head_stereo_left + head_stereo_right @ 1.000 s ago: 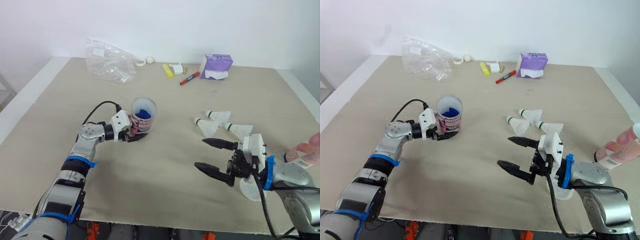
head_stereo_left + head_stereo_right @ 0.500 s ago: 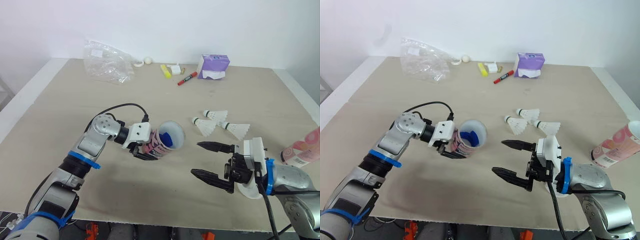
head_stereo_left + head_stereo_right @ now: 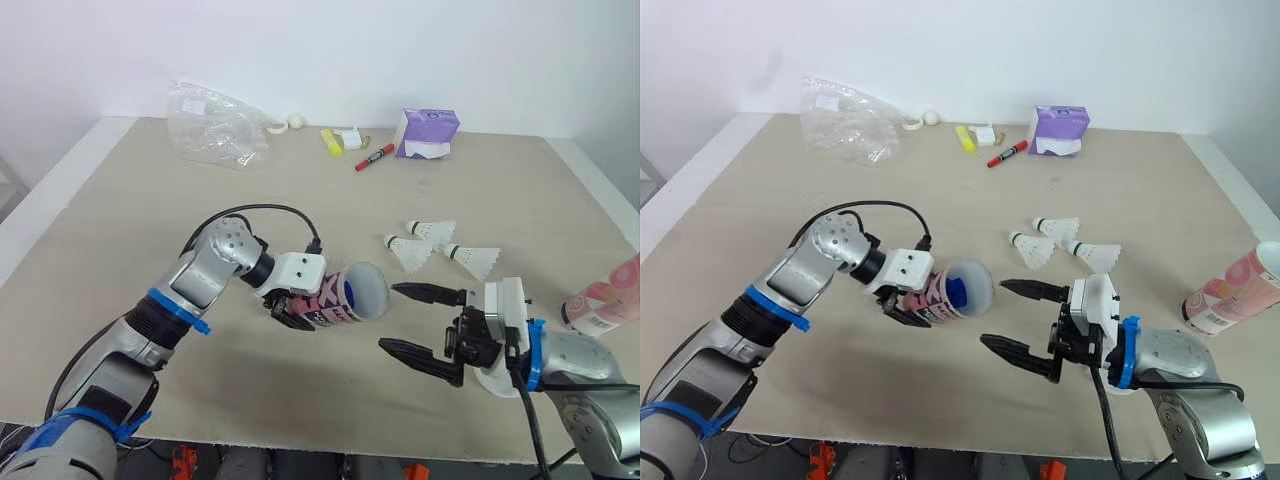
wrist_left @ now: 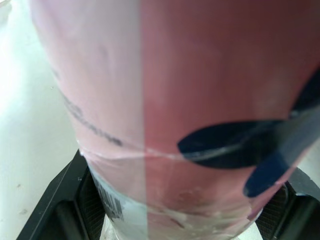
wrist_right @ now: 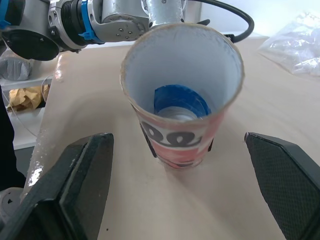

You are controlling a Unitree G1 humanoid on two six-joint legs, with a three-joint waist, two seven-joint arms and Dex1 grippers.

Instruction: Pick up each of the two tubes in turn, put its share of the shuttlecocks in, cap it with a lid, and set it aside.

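My left claw [image 3: 297,306] clamps the pink cardboard tube [image 3: 345,297], tipped toward my wide-open right claw [image 3: 392,318]; three white feathered shuttlecocks [image 3: 418,253] lie outside it, loading and capping not yet done.

Bare surface [image 3: 120,210] lies open on the left and along the near edge. The tube [image 3: 335,298], gripped tilted in the left pincer [image 3: 292,310], blocks the middle, its mouth just before the spread right pincer [image 3: 388,317]. Shuttlecocks [image 3: 412,254] lie just beyond that pincer; a second tube [image 3: 605,302] sits at the right edge.

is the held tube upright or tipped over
Tipped: the tube lies sideways in the left gripper, mouth toward the right gripper.
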